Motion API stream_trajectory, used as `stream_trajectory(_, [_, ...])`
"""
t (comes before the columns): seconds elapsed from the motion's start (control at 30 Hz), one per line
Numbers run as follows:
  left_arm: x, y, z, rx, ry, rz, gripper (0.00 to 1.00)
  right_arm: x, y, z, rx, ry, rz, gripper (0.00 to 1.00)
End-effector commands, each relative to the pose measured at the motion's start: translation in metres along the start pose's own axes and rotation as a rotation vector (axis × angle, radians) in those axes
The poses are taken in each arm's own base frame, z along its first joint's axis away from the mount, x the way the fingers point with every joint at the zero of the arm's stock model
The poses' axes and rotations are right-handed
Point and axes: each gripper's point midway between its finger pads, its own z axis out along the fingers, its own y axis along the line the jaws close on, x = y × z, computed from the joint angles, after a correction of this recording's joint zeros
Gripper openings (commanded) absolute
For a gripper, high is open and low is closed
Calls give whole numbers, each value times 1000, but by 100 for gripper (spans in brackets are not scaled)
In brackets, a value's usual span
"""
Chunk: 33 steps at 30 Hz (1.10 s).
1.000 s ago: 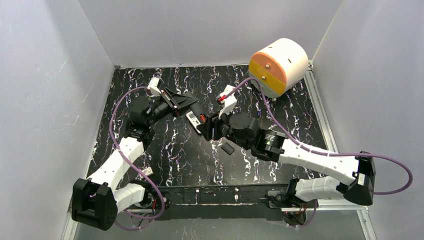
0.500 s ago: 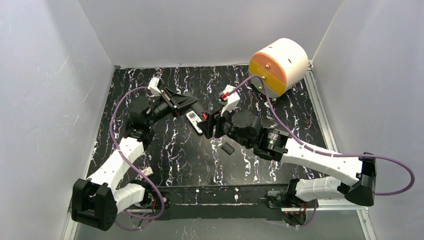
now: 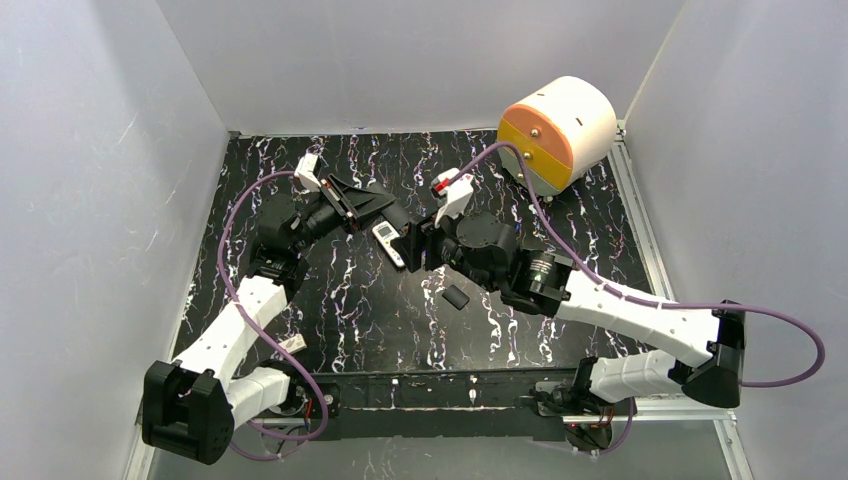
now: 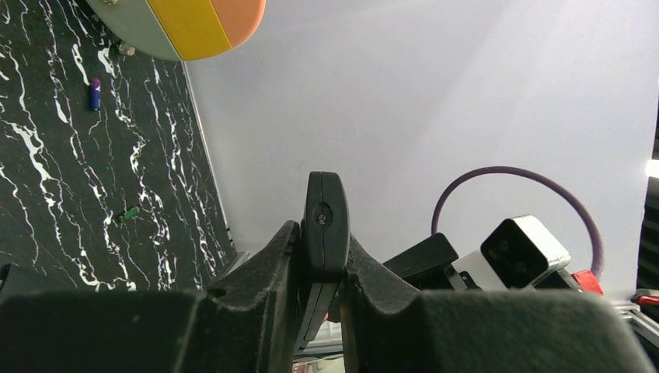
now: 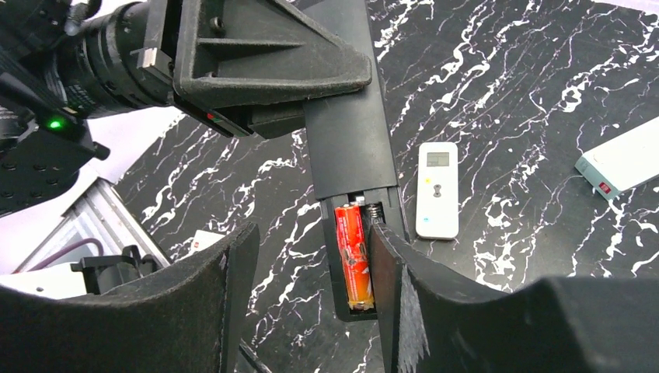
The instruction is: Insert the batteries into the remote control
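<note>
Left pincer (image 4: 322,260): clamped tight on black remote (image 5: 350,140), mid-desk
Right pincer (image 5: 311,241): apart, 1 red battery (image 5: 353,260) sits in the bay between its fingers

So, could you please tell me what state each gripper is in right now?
Left gripper: shut on the black remote.
Right gripper: open, straddling the remote's end, gripping nothing.

the white remote control (image 5: 437,190) lies flat on the desk (image 5: 505,93), face up, screen and buttons showing. a red battery (image 5: 353,256) sits in the open bay of a long black bar (image 5: 350,116). a green battery (image 4: 130,212) and a dark battery (image 4: 94,93) lie well apart on the desk.
</note>
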Motion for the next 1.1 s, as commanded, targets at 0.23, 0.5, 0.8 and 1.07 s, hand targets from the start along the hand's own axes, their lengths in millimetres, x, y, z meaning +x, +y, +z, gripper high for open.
stream_trajectory(0.23, [23, -39, -10, 123, 107, 95, 0, -1, -41, -2, 184, 65, -157, 62])
stream_trajectory(0.5, [21, -45, -11, 140, 96, 146, 0, -18, -25, -7, 108, 26, -151, 62])
stream_trajectory(0.8, [23, -45, -10, 141, 113, 154, 0, -18, -11, -4, 20, 49, -239, 62])
stream_trajectory(1.07, [19, -39, -8, 112, 95, 132, 0, -12, -22, -1, 78, 103, -281, 61])
